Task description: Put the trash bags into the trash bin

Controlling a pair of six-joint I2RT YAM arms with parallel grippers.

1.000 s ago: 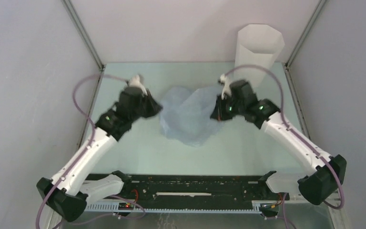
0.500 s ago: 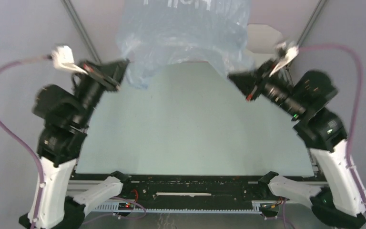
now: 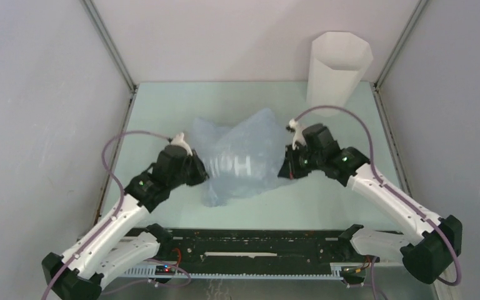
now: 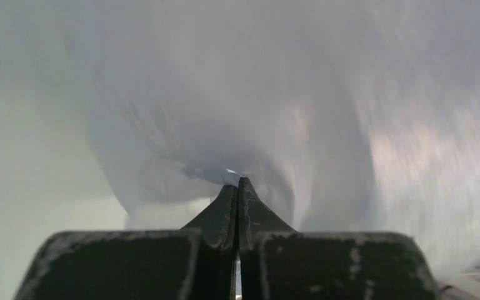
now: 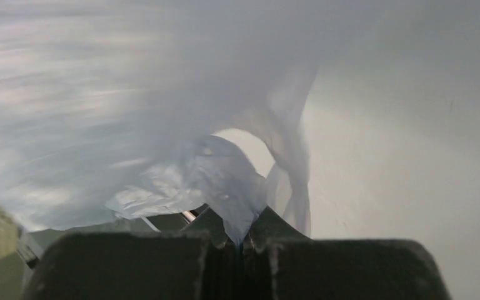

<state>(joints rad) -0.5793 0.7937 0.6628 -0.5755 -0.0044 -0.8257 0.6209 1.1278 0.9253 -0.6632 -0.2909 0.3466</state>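
The pale-blue translucent trash bag [image 3: 240,156] billows low over the middle of the table, stretched between my two grippers. My left gripper [image 3: 201,172] is shut on the bag's left edge; in the left wrist view the film [image 4: 275,94] fills the frame beyond the closed fingertips [image 4: 237,184]. My right gripper [image 3: 285,167] is shut on the bag's right edge; in the right wrist view a fold of film [image 5: 225,181] runs down between the fingers. The tall white faceted trash bin [image 3: 339,70] stands upright at the back right, apart from the bag.
Grey enclosure walls and metal frame posts [image 3: 109,44] bound the pale-green table [image 3: 287,206]. A black rail [image 3: 250,247] runs along the near edge between the arm bases.
Half a second ago both arms held the bag high and spread wide. Now both have swung down and inward, and the bag sits low over the table's middle, puffed with air.
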